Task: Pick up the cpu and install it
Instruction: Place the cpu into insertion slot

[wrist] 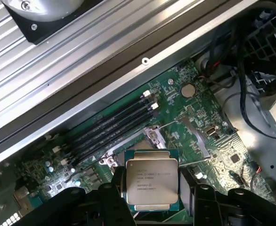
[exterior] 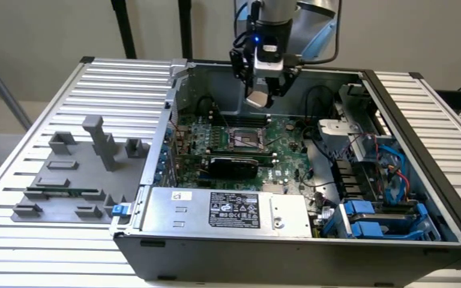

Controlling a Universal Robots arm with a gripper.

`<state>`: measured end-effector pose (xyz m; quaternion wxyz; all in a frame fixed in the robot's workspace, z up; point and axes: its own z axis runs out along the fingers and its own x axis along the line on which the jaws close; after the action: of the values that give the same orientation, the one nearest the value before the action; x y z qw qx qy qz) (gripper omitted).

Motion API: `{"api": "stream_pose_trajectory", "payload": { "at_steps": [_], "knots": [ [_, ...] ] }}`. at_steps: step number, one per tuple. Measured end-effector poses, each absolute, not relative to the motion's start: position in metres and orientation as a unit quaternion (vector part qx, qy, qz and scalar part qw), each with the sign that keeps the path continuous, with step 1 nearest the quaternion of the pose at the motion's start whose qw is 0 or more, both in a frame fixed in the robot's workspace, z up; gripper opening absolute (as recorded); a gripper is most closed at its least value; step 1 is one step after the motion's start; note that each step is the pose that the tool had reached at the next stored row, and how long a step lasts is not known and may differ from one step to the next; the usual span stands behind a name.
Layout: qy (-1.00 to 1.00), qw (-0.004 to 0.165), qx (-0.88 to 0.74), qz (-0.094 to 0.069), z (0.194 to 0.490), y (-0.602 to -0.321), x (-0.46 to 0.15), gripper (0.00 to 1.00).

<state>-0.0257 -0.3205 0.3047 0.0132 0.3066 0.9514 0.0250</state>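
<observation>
- The cpu [exterior: 259, 98] is hanging over the far part of the open computer case [exterior: 295, 255].
- The green motherboard [exterior: 287, 150] is lying inside it, its socket [exterior: 245, 139] sitting below the raised chip.
- The gripper [exterior: 260, 94] is clasping the cpu's edges, its fingers [wrist: 106, 201] standing partway open around it.

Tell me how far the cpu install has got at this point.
Done: the cpu is picked up and clamped between the fingers of the gripper. In hand: it hangs in the air inside the open case, above the green motherboard. Left: the socket looks open and empty, and the cpu is not yet seated in it.
</observation>
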Motion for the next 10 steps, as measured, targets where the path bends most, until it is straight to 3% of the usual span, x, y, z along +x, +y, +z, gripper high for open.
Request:
{"api": "stream_pose_trajectory", "payload": {
  "at_steps": [10],
  "knots": [
    [0.92, 0.015, 0.392, 0.024, 0.3002, -0.3205, -0.0257, 0.55]
  ]
}}
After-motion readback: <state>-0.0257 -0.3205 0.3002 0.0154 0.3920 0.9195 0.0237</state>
